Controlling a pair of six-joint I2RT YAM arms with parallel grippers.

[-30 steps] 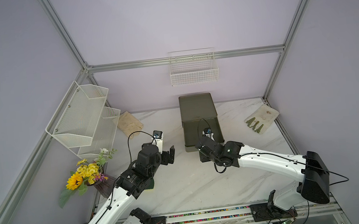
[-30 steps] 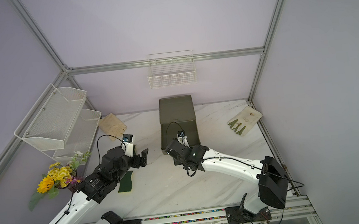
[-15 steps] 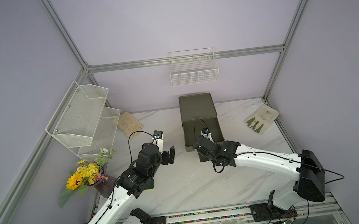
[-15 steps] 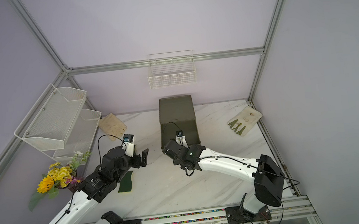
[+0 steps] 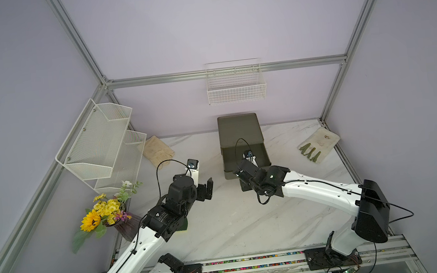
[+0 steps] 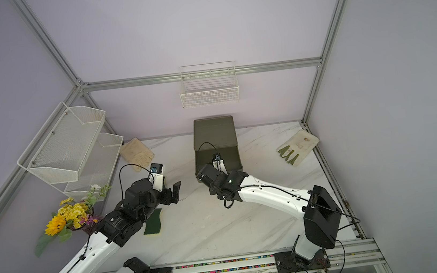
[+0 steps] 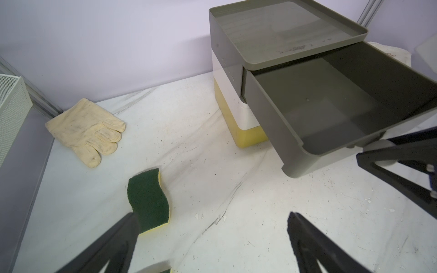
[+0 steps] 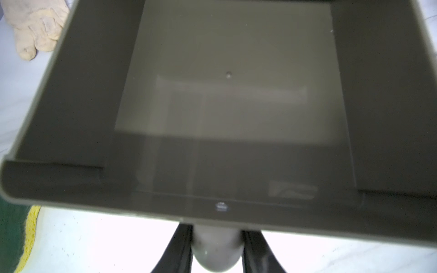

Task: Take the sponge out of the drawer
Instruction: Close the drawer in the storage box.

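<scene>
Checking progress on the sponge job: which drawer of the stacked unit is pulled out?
The top olive-green drawer, empty, its knob in the right gripper; the white tier and yellow tier beneath sit pushed in.

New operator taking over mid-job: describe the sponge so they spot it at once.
Find the olive drawer box at the back middle of the white table. Come forward toward the robot's left arm: the sponge lies flat on the table by its wrist, nearer the front than the cream glove. Like the second sponge there, it is wavy-edged, dark green on top, yellow underneath.
</scene>
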